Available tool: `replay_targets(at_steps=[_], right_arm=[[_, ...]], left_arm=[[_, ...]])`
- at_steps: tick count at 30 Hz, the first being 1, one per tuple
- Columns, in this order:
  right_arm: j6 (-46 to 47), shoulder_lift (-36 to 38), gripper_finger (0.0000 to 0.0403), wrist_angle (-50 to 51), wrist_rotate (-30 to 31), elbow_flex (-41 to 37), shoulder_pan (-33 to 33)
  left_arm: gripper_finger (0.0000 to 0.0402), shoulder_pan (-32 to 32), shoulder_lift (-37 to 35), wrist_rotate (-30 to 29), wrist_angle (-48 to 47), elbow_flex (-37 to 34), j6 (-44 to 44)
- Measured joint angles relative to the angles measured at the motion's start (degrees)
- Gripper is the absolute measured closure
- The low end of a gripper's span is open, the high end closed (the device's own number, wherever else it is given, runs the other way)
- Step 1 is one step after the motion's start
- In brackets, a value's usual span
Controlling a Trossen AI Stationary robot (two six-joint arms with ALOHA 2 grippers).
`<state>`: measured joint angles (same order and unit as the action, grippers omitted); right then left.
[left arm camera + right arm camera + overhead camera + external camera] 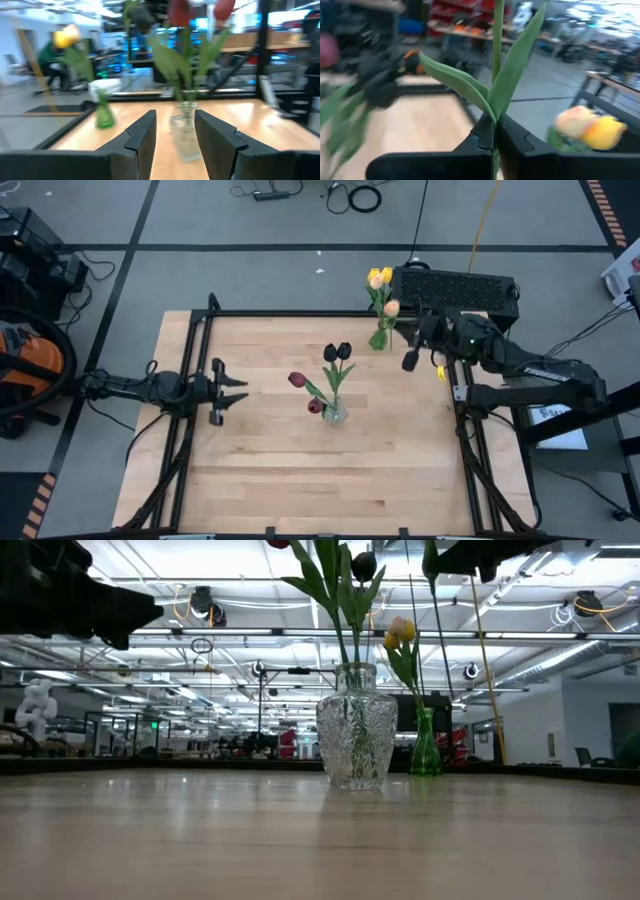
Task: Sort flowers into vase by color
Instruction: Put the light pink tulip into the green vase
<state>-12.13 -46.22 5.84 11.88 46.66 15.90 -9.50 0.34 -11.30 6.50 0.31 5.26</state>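
The table (270, 470) is pale wood with a smooth, lightly glossy top. Near its middle stands a clear cut-glass vase (356, 738), faceted and sparkling; a ribbed green glass vase (426, 746) stands toward the far edge. The gripper fingers (142, 137) look matt black plastic

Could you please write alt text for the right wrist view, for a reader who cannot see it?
The right claw is shut on a green tulip stem with two long leaves, which rises out of the frame so the flower head is unseen. Beside it are blurred peach and yellow tulip heads, with the wooden table and a workshop behind.
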Motion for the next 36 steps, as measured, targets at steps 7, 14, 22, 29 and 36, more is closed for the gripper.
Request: replay_targets(at_steps=[7,14,22,29,36], right_arm=[[6.97,-1.27,0.0402,-11.18,-1.24,-1.08,7.05],[9.96,-5.08,0.0402,-15.87,-0.74,-1.08,8.57],[13.23,-6.46,0.0402,-19.33,0.98,-1.08,8.57],[12.99,-6.45,0.0402,-19.36,2.29,-1.08,8.55],[12.57,-6.45,0.0402,-19.36,9.58,-1.08,8.55]], left_arm=[[0.0258,-0.02,0.01,-4.01,-0.07,-0.01,-0.07],[0.0258,-0.01,0.00,-5.22,-1.66,0.00,-10.19],[0.0258,1.20,0.02,-6.94,-3.04,-0.02,-9.52],[0.0258,2.91,0.02,-7.05,-3.18,-0.02,-3.35],[0.0258,2.94,0.02,-7.05,-3.26,-0.02,-3.37]])
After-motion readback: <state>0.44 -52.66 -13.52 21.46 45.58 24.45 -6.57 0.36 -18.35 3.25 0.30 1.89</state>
